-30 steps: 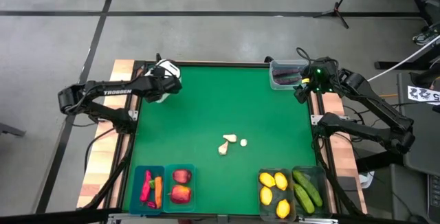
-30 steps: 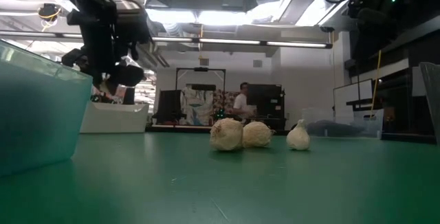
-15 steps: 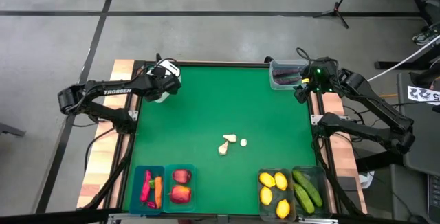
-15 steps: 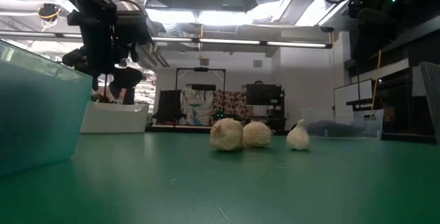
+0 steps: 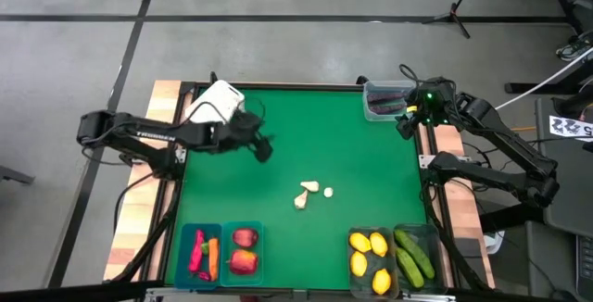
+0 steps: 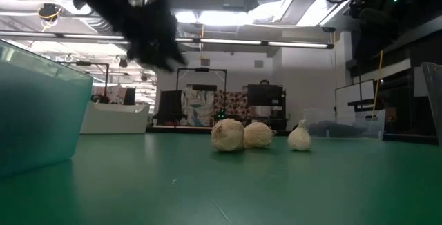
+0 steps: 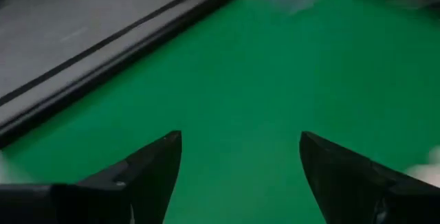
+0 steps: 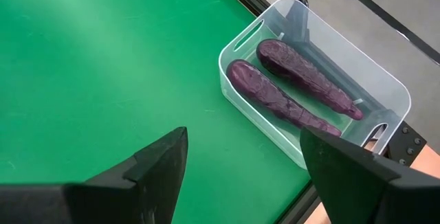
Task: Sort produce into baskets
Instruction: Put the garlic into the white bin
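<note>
Three white garlic bulbs [image 5: 313, 192] lie loose near the middle of the green table [image 5: 306, 144], close together, two of them touching and the third just beside them in the low view. The left gripper [image 5: 263, 146] hangs over the mat to the left of centre, away from the white box [image 5: 213, 104] at the far left corner; its fingers [image 7: 148, 172] stand wide apart with only green cloth between them, holding nothing. The right gripper [image 5: 405, 122] waits at the far right edge, just beside the clear plastic tub [image 8: 385, 86] that holds two dark purple eggplants [image 8: 292, 90] lying side by side; its fingers [image 8: 155, 169] are also spread wide and empty. Along the near edge, on the left, one teal bin [image 5: 184, 246] holds red peppers [image 5: 197, 251] and an orange carrot [image 5: 213, 256], and the teal bin [image 5: 257, 246] touching it holds red bell peppers. On the near right, one dark-tinted bin [image 5: 352, 256] holds yellow lemons [image 5: 369, 254] and its neighbour [image 5: 432, 246] holds green cucumbers [image 5: 413, 256].
</note>
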